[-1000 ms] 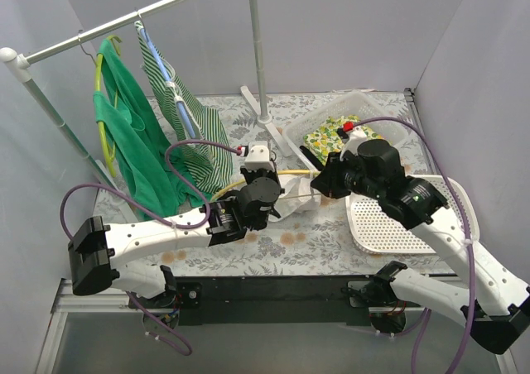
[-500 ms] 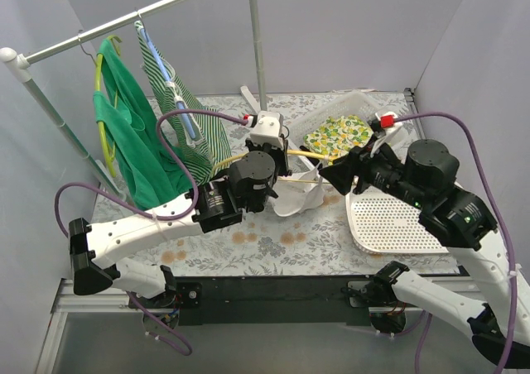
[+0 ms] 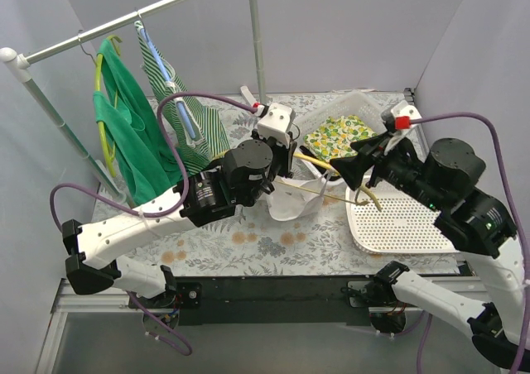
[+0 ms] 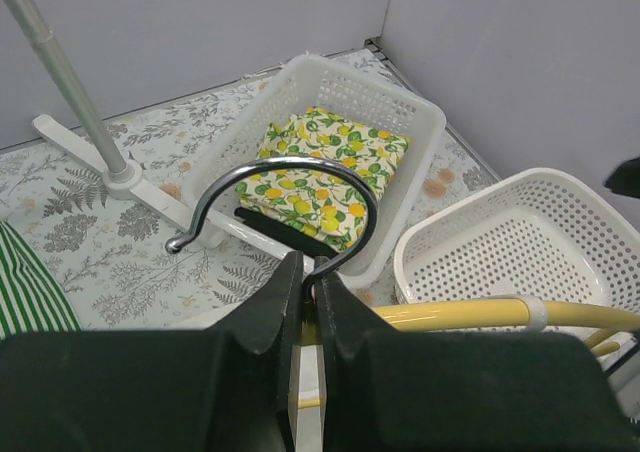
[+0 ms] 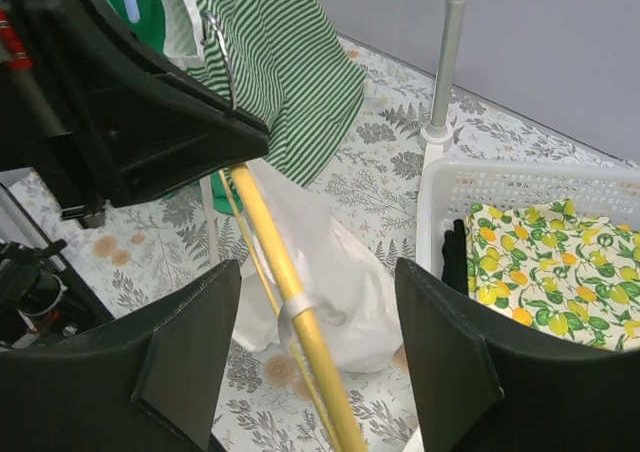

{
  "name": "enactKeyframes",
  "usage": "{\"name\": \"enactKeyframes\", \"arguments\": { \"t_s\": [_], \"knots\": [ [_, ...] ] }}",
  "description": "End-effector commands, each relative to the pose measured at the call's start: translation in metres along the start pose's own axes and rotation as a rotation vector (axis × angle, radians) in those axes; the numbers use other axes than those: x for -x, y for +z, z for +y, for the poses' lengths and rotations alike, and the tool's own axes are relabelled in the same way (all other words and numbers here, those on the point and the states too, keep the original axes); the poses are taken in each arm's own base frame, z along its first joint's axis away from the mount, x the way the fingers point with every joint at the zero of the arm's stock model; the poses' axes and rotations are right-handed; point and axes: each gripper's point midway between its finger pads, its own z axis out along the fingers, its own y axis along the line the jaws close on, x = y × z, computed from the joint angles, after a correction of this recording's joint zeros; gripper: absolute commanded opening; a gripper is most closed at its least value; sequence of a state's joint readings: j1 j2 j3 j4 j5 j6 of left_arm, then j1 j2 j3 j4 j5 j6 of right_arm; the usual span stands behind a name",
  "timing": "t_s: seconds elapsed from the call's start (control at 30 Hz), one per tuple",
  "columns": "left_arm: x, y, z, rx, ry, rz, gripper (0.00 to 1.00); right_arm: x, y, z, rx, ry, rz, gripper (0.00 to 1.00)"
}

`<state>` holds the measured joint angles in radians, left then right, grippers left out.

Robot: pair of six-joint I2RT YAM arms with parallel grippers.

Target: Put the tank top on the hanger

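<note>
Small white tank top (image 3: 291, 202) on a thin yellow hanger (image 5: 275, 252), in the centre of the top view.
The hanger is raised and tilted, its grey metal hook on the upper end. The crumpled, slightly sheer top hangs below its bar.

You find open tabletop (image 3: 273, 246) on the near side of the tank top (image 3: 290, 202). Behind it, the rack pole (image 3: 257, 51) and white basket (image 4: 410, 182) close you in. Hanging garments (image 3: 124, 134) wall off the left.
</note>
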<state>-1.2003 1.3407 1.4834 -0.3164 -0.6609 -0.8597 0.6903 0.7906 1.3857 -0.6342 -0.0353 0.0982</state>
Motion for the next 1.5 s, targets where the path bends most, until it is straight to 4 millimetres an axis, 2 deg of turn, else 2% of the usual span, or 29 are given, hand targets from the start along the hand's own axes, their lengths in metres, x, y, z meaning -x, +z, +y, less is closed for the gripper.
{"name": "enactKeyframes", "arguments": {
  "t_s": [0.0, 0.07, 0.2, 0.33, 0.43, 0.5, 0.6, 0.83, 0.93, 1.0, 1.03, 1.07, 1.17, 1.23, 1.3, 1.4, 1.47],
  "knots": [
    [0.027, -0.023, -0.003, -0.086, 0.012, -0.018, 0.0, -0.019, 0.025, 0.008, 0.076, -0.058, 0.133, 0.7],
    [0.025, -0.025, -0.001, -0.089, 0.03, -0.011, 0.0, -0.029, 0.033, 0.014, 0.12, -0.052, 0.173, 0.69],
    [0.028, -0.031, 0.001, -0.102, 0.025, -0.02, 0.0, -0.043, 0.035, 0.013, 0.125, -0.046, 0.228, 0.68],
    [0.025, -0.029, 0.001, -0.102, 0.04, -0.015, 0.0, -0.049, 0.03, 0.024, 0.183, -0.031, 0.243, 0.68],
    [0.023, -0.029, 0.0, -0.108, 0.04, -0.021, 0.0, -0.051, 0.025, 0.021, 0.158, -0.019, 0.246, 0.67],
    [0.02, -0.029, 0.001, -0.109, 0.041, -0.019, 0.0, -0.052, 0.019, 0.026, 0.191, -0.027, 0.238, 0.67],
    [0.024, -0.032, 0.001, -0.118, 0.029, -0.037, 0.0, -0.061, 0.015, 0.033, 0.236, -0.02, 0.257, 0.67],
    [0.035, -0.036, 0.001, -0.129, 0.0, -0.076, 0.0, -0.082, 0.019, 0.038, 0.263, 0.024, 0.326, 0.62],
    [0.033, -0.032, -0.002, -0.128, 0.005, -0.072, 0.0, -0.086, 0.024, 0.034, 0.246, 0.029, 0.336, 0.54],
    [0.032, -0.03, -0.003, -0.13, 0.01, -0.072, 0.0, -0.084, 0.025, 0.032, 0.23, 0.026, 0.33, 0.45],
    [0.031, -0.028, -0.003, -0.125, 0.012, -0.072, 0.0, -0.08, 0.025, 0.031, 0.222, 0.022, 0.317, 0.37],
    [0.03, -0.027, -0.003, -0.12, 0.014, -0.073, 0.0, -0.079, 0.024, 0.029, 0.211, 0.023, 0.313, 0.25],
    [0.032, -0.025, -0.002, -0.103, 0.007, -0.083, 0.0, -0.072, 0.023, 0.023, 0.172, 0.011, 0.284, 0.02],
    [0.034, -0.023, -0.001, -0.089, 0.005, -0.088, 0.0, -0.068, 0.021, 0.021, 0.157, 0.013, 0.267, 0.01],
    [0.034, -0.021, 0.0, -0.075, 0.004, -0.087, 0.08, -0.061, 0.019, 0.021, 0.151, 0.01, 0.227, 0.01],
    [0.032, -0.019, 0.003, -0.055, 0.002, -0.086, 0.37, -0.053, 0.017, 0.017, 0.128, 0.004, 0.191, 0.01],
    [0.033, -0.02, 0.005, -0.047, 0.0, -0.089, 0.49, -0.051, 0.017, 0.016, 0.121, 0.003, 0.183, 0.01]
  ]
}}
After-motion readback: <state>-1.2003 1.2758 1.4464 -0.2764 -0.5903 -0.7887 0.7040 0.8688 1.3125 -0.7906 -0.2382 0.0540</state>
